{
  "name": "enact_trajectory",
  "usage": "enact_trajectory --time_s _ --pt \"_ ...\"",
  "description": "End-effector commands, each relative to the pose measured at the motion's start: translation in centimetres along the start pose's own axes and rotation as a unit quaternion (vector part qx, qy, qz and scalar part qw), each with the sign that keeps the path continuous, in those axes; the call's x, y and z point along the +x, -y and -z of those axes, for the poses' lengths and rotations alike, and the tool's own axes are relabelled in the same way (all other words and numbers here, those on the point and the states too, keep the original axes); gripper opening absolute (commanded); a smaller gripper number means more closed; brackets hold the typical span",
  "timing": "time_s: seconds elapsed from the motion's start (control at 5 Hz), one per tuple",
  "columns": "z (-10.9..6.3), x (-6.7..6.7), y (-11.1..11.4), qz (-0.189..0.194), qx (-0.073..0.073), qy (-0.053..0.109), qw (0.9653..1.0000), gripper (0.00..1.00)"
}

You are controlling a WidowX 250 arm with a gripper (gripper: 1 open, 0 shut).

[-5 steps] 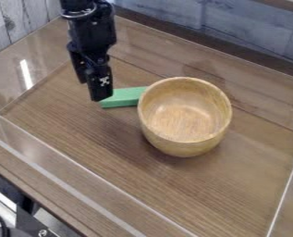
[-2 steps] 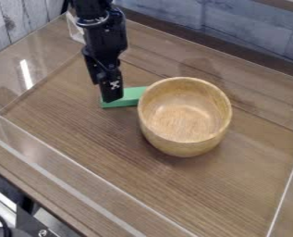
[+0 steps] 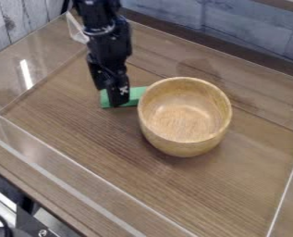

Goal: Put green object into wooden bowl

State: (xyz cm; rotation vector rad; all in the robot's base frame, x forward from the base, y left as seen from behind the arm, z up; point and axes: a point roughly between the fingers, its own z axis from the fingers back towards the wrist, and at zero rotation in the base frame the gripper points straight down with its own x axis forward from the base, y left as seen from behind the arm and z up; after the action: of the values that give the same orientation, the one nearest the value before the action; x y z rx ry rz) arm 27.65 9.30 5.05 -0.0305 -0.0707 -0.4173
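One flat matte green object (image 3: 127, 95) on dark wood-grain table (image 3: 75, 139), just left of one round, thick-walled wooden bowl (image 3: 186, 115). Black claw (image 3: 116, 93) spread wide, pointing down over block's left end.

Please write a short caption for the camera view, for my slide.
Open pincer pointing down over the green block, beside the empty wooden bowl on the wood-grain table.

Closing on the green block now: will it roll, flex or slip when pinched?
The green block looks flat and rectangular, so probably won't roll. It seems rigid and likely light. It lies close beside the wooden bowl, so a nudge could push it against the wall.
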Motion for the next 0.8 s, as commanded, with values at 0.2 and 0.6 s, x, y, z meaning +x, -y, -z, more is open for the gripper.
enact_trajectory --time_s 0.2,0.6 --pt "0.1 2.1 -0.7 -0.020 0.017 0.024 0.9994 1.00" --pt "0.6 1.8 -1.2 -0.017 -0.005 0.035 0.9992 1.00"
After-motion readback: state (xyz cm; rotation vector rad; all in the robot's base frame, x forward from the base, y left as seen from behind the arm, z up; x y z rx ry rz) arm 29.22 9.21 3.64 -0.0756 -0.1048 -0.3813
